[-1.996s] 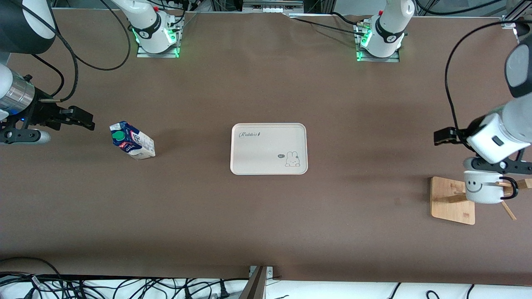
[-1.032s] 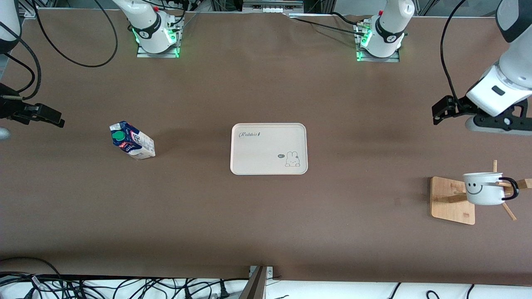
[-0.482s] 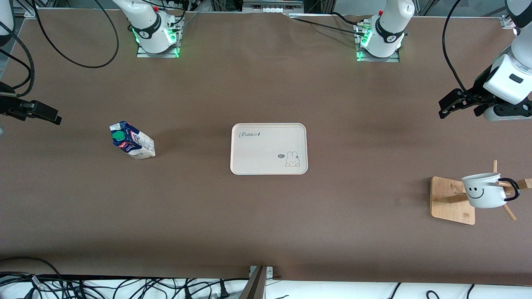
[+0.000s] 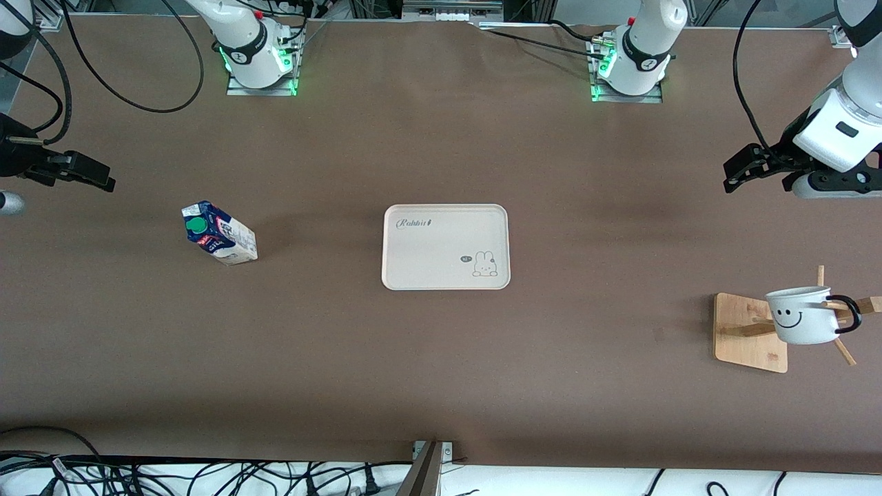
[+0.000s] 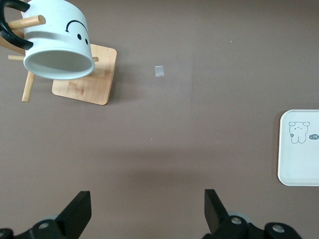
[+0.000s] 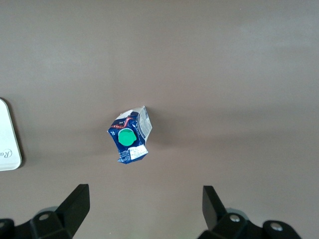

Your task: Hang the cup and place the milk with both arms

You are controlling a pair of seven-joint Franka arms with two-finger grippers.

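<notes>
The cup, white with a black smiley, hangs by its black handle on a peg of the wooden rack at the left arm's end of the table. It also shows in the left wrist view. My left gripper is open and empty over bare table, apart from the cup; its own view shows it too. The milk stands upright, green cap up, toward the right arm's end. It shows in the right wrist view. My right gripper is open and empty over bare table, apart from the milk, as its own view shows.
A cream tray with a rabbit drawing lies at the table's middle, between the milk and the rack. Its edge shows in both wrist views. A small pale scrap lies on the table beside the rack. Cables hang along the table's near edge.
My left gripper has let go of the cup and drawn up and away from the rack; the cup now hangs alone. My right gripper drew back toward its table end, then edged back.
</notes>
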